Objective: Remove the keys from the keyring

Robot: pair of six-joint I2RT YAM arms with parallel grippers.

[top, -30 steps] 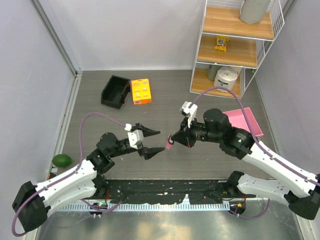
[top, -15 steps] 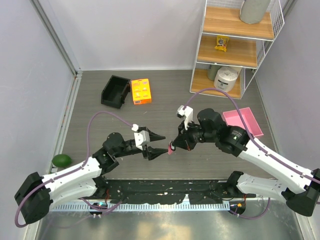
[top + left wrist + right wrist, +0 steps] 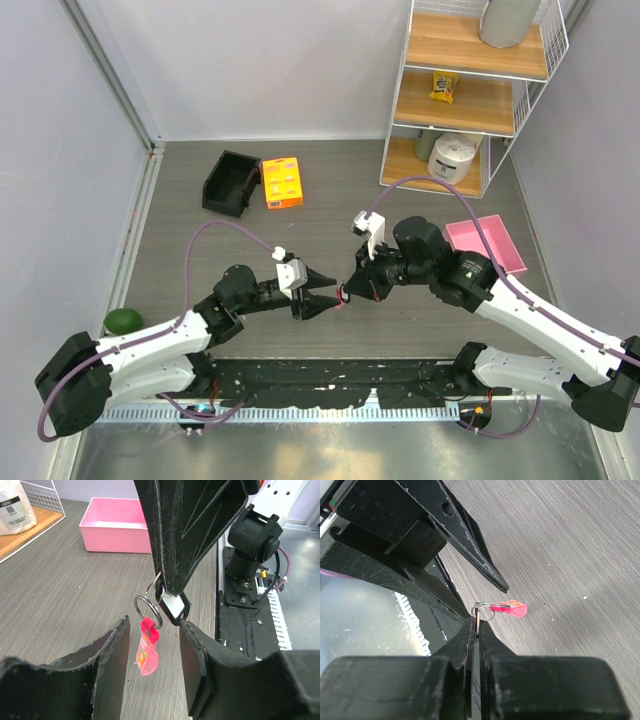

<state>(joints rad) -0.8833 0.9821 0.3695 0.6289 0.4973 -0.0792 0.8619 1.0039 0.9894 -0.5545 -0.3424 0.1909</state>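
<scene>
My right gripper (image 3: 347,291) is shut on a key, whose black head with a white face (image 3: 172,606) sticks out below its tips in the left wrist view. The thin key edge (image 3: 478,617) shows between the closed jaws in the right wrist view. The metal ring (image 3: 148,609) hangs from the key, and the pink-red keyring tag (image 3: 148,650) dangles from it above the table; the tag also shows in the right wrist view (image 3: 512,609). My left gripper (image 3: 328,295) is open, its fingers (image 3: 110,655) on either side of the tag without touching it.
A pink tray (image 3: 489,246) lies at the right, also seen in the left wrist view (image 3: 117,525). A black bin (image 3: 230,182) and an orange box (image 3: 282,182) lie at the back left. A green fruit (image 3: 124,321) sits at the left edge. A wooden shelf unit (image 3: 470,90) stands back right.
My left gripper has moved right and narrowed until its fingers flank the hanging tag. My right gripper shifted slightly left and down with the key and ring still in it.
</scene>
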